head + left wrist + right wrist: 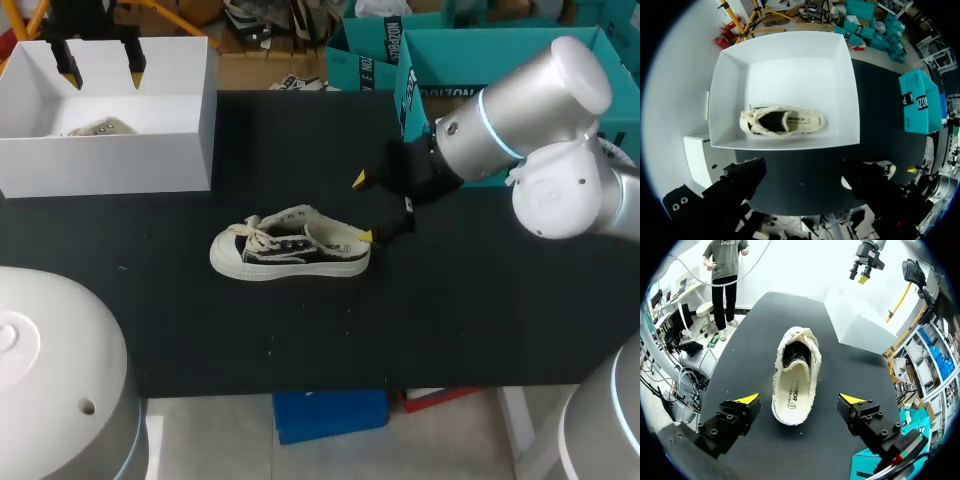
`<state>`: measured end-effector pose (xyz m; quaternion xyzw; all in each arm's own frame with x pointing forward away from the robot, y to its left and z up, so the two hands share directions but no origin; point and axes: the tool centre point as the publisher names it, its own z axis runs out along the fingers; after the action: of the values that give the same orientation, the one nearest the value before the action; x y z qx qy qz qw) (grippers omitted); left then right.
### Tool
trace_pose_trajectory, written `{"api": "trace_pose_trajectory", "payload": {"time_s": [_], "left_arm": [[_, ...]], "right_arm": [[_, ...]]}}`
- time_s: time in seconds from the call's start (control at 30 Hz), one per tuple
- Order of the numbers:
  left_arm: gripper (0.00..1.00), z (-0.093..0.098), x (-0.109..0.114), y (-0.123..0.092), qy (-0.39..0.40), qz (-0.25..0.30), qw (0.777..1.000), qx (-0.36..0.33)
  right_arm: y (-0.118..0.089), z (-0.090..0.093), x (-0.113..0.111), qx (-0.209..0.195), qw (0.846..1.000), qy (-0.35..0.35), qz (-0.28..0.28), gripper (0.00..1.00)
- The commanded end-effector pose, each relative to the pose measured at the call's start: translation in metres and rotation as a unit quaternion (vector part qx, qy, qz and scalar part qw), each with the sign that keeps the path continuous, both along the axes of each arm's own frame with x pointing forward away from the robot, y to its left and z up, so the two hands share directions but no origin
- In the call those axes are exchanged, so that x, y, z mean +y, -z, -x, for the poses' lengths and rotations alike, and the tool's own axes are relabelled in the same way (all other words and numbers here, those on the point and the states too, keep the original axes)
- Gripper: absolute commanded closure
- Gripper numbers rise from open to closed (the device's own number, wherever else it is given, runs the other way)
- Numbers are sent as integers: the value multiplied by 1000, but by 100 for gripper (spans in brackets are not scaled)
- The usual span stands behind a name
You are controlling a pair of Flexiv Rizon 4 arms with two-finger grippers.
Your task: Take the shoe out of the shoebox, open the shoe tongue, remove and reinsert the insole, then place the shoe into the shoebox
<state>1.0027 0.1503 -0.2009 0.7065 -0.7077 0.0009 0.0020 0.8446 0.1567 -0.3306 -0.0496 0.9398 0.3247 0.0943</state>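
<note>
On the black table (480,320), about its middle, the cream and black canvas shoe (290,246) stands upright on its sole, outside the box. In the head view its long axis runs from 9 to 3 o'clock, with the white rubber toe at 9 and the heel at 3. At 3 o'clock of the shoe is the right gripper (362,208), with fingers wide apart and holding nothing. In the right wrist view the heel end lies between the two yellow tips with a gap on each side. The insole (795,390) carries dark print and a round mark. At 10 o'clock of the shoe, well apart, is the white cardboard shoebox (110,160). It is open, and a second cream shoe (782,121) lies on its floor. Over the box hangs the left gripper (102,72), also spread wide and empty. At 1 o'clock, by the table's far edge, is a teal cardboard box (450,60) with white lettering.
</note>
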Motion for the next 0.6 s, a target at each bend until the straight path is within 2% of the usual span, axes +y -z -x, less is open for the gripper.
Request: {"api": "trace_pose_trajectory", "payload": {"time_s": [0.03, 0.27, 0.6], "left_arm": [[0, 1, 0, -1, -1, -1, 1000, 1], [0, 1, 0, -1, -1, -1, 1000, 1], [0, 1, 0, -1, -1, -1, 1000, 1]], "right_arm": [[17, -1, -4, 10, 1000, -3, -19, 0], [40, -4, -7, 26, 998, 12, -55, 0], [59, -6, -4, 35, 995, 19, -91, 0]]}}
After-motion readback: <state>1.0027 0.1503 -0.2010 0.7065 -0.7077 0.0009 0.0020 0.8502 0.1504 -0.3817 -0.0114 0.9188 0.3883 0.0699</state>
